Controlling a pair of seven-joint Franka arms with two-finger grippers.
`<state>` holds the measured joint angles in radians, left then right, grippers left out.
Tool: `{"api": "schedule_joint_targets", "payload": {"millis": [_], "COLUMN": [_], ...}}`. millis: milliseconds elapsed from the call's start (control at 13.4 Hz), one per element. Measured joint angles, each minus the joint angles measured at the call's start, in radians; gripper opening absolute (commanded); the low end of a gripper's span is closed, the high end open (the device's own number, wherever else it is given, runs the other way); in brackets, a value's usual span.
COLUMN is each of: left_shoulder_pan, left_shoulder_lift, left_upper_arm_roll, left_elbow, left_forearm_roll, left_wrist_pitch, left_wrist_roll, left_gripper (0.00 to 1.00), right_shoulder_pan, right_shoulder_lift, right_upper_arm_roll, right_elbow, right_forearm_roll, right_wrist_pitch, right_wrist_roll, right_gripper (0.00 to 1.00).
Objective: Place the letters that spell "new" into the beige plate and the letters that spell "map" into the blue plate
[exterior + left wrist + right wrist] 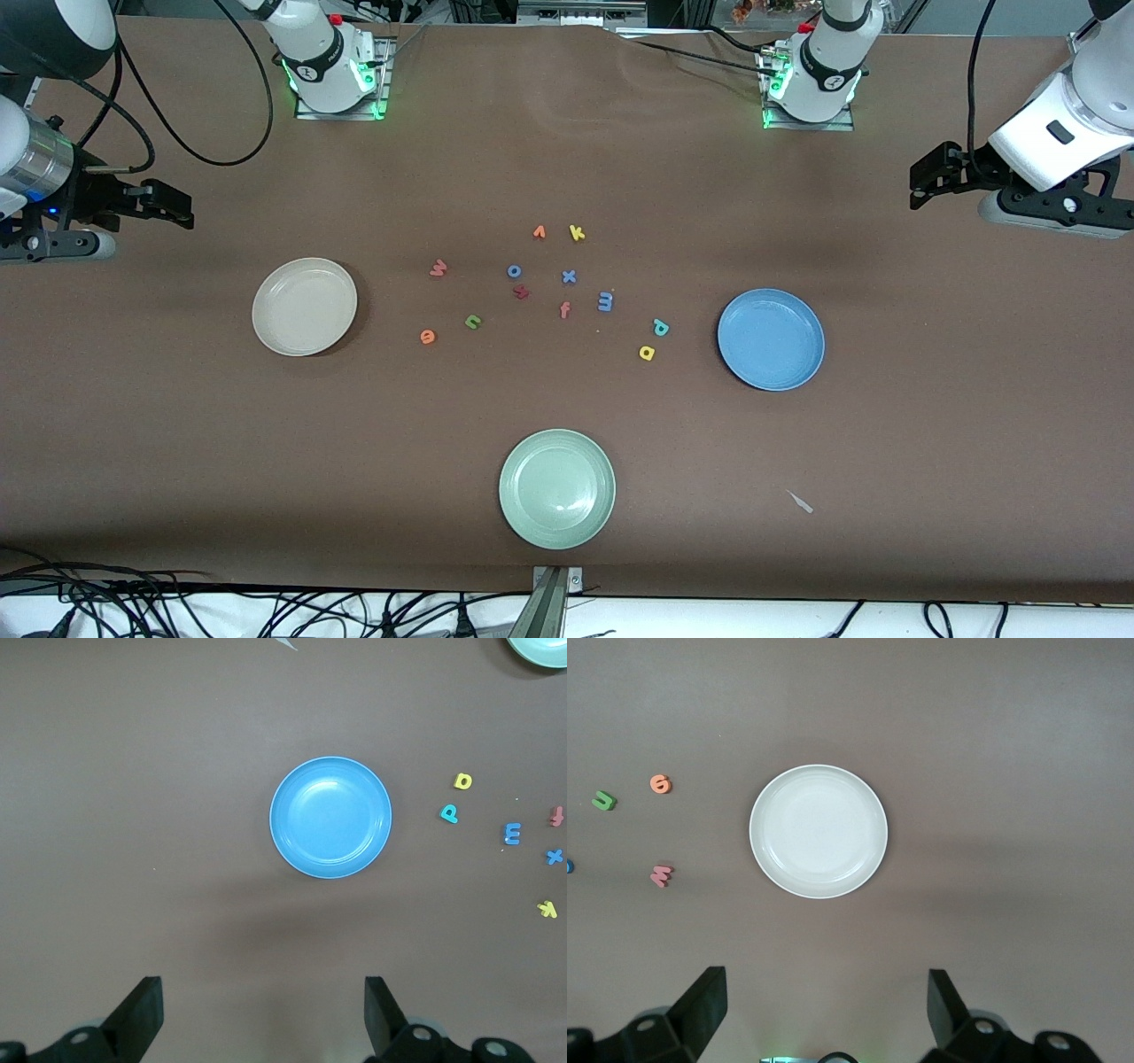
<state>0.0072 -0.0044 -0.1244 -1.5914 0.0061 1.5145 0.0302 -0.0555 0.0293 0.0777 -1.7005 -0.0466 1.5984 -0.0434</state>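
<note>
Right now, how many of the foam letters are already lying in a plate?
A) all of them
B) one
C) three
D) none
D: the beige plate, the blue plate and the green plate hold nothing, and every letter, such as the blue m, lies on the table.

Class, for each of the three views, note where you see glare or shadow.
Front view: soft sheen on the green plate; the beige plate throws a dark shadow toward the letters. Left wrist view: pale highlight in the blue plate, faint shadow band on the table nearer the open left gripper. Right wrist view: even light, slight gloss on the beige plate.
</note>
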Motion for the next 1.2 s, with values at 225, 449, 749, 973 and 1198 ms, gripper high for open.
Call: {"api": "schedule_joint_targets", "payload": {"millis": [225, 449, 749, 973, 1198], "left_shoulder_pan": [0.000, 0.000, -0.007, -0.013, -0.013], "left_shoulder_lift": [0.000, 0.000, 0.000, 0.000, 0.000], "left_upper_arm_roll": [0.000, -0.001, -0.006, -0.008, -0.008], "left_elbow": [0.000, 0.000, 0.001, 0.001, 0.002], "left_forearm_roll": [0.000, 0.000, 0.000, 0.000, 0.000], "left_wrist_pitch": [0.000, 0.000, 0.002, 0.011, 0.013], "left_wrist_roll": [0.000, 0.000, 0.000, 0.000, 0.000], "left_gripper": [1.00, 1.00, 1.00, 1.00, 1.00], "right_shoulder_pan": [0.000, 0.000, 0.000, 0.000, 0.000], "right_shoulder_lift": [0.000, 0.000, 0.000, 0.000, 0.000], "right_upper_arm_roll": [0.000, 0.000, 0.000, 0.001, 0.001], "right_elbow": [0.000, 0.000, 0.000, 0.000, 0.000], "right_forearm_roll": [0.000, 0.000, 0.000, 0.000, 0.000], "right_wrist_pitch": [-0.003, -0.004, -0.005, -0.005, -0.006], "right_wrist_roll": [0.000, 0.000, 0.000, 0.000, 0.000], "right_gripper": [1.00, 1.00, 1.00, 1.00, 1.00]}}
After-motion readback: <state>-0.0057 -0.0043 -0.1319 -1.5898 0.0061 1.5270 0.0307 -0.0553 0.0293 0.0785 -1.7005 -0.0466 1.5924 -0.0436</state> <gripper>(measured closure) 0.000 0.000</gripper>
